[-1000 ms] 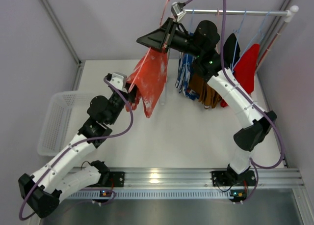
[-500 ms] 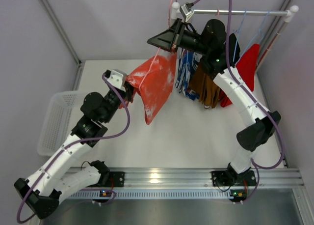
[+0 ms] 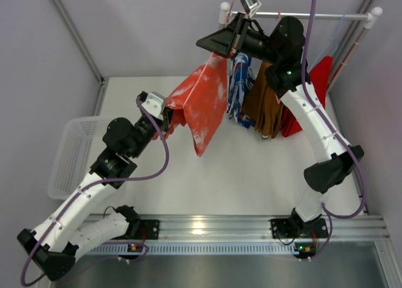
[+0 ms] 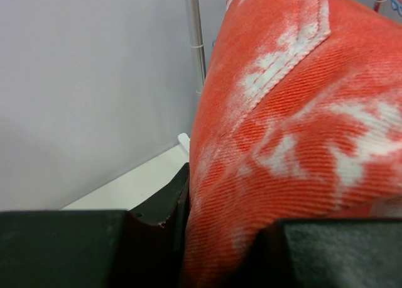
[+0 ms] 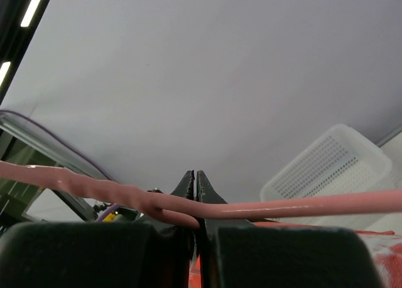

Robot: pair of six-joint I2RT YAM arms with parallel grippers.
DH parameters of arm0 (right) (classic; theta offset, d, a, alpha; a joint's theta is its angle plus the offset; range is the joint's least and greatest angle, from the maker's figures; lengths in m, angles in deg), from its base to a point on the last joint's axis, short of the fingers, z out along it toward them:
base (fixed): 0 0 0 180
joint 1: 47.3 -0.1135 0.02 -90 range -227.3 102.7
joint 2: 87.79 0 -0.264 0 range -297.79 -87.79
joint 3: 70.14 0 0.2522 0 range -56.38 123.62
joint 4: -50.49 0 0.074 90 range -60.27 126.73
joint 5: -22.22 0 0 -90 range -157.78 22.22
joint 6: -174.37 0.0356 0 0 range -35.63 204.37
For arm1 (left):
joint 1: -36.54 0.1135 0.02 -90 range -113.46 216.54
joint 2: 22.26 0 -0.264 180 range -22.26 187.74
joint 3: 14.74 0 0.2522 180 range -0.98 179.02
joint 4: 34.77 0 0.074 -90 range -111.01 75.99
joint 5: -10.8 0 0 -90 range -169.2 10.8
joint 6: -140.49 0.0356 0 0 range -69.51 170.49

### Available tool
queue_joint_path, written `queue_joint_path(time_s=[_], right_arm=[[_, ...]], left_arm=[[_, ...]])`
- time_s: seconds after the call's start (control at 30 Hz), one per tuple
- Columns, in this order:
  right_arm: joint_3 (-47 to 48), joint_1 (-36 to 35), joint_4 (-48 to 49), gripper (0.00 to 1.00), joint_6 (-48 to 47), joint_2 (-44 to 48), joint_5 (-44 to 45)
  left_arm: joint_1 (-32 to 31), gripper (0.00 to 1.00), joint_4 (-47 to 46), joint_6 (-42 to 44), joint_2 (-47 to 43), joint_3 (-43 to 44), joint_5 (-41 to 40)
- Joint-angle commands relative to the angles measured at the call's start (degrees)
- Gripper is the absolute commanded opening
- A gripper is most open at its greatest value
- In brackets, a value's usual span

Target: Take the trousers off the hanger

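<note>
The right gripper (image 5: pixel 195 200) has its 2 jaws pressed together on the thin pink wire hanger (image 5: pixel 314 205), whose wire crosses the wrist view from side to side. From above, this gripper is raised beside the left end of the white clothes rail (image 3: pixel 326 16). The small orange-red speckled fabric trousers (image 3: pixel 204 102) hang below it in the air over the white table (image 3: pixel 251 168), with their top edge up at the hanger.

The left gripper (image 4: pixel 226 250) is clamped on a fold of the trousers' cloth, with 1 dark finger (image 4: pixel 160 209) on each side of the fabric. From above, it grips the lower left corner of the garment and draws that corner out sideways, so the trousers slant between the 2 arms.

There is 1 container, a white perforated plastic basket (image 3: pixel 66 156). It sits at the left edge of the table, beside the left arm. The trousers are outside it and well apart from it. Only its own mesh floor and walls show in the view from above.

4 other garments hang on the rail, close together:
- 1 blue-and-white patterned piece (image 3: pixel 237 90)
- 1 pair of brown trousers (image 3: pixel 264 105)
- 1 black garment, mostly hidden by the right arm
- 1 plain red garment (image 3: pixel 317 80)

At least 1 light blue wire hanger (image 3: pixel 334 35) shows above the red garment. The right arm hides the rest of that stretch of rail, so I cannot count further hangers.
</note>
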Motion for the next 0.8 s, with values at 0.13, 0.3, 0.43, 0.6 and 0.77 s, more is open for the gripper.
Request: queue_joint_path(time_s=[0.13,0.3,0.43,0.6,0.77], right_arm=[[3.3,3.4,-0.6,0.0,-8.0,2.4,-0.7],[-2.1,2.3,-3.7,0.0,-12.3,2.8,-1.4],[-3.5,1.1,-5.6,0.0,-14.4,2.6,-1.9],[-5.5,-1.0,-8.8,0.0,-17.7,2.6,-2.5],[-8.7,-2.8,-11.8,0.0,-21.9,3.0,-2.9]], left_arm=[[0.4,0.0,-1.8,-6.7,-0.6,10.7,-4.8],[0.4,0.0,1.9,-11.7,2.5,21.2,-4.7],[0.4,0.0,4.0,-16.3,5.5,31.0,-4.8],[0.4,0.0,3.9,-17.1,8.6,38.9,-4.6],[0.3,0.0,1.6,-13.0,11.2,45.1,-4.6]])
